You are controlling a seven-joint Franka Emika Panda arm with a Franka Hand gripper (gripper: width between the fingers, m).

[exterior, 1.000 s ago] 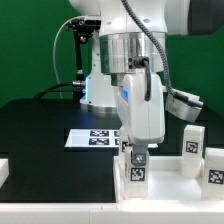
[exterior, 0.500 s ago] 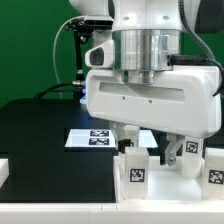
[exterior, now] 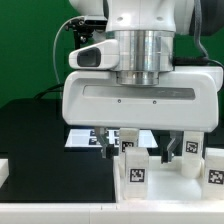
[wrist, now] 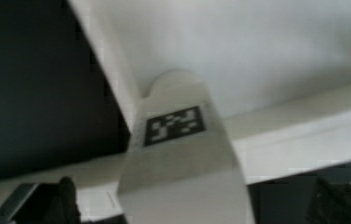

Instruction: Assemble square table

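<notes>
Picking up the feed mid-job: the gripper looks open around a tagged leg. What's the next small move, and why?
Probably close on the leg. The gripper is open with fingers on either side of the upright leg, which stands between them in the wrist view, apparently not yet gripped. Closing would secure it before any lift.

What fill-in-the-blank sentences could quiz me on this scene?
1. The gripper is ____, holding nothing.
2. The tagged leg standing below it is coloured ____.
3. The marker board lies on a ____ table.

Missing words: open; white; black.
</notes>
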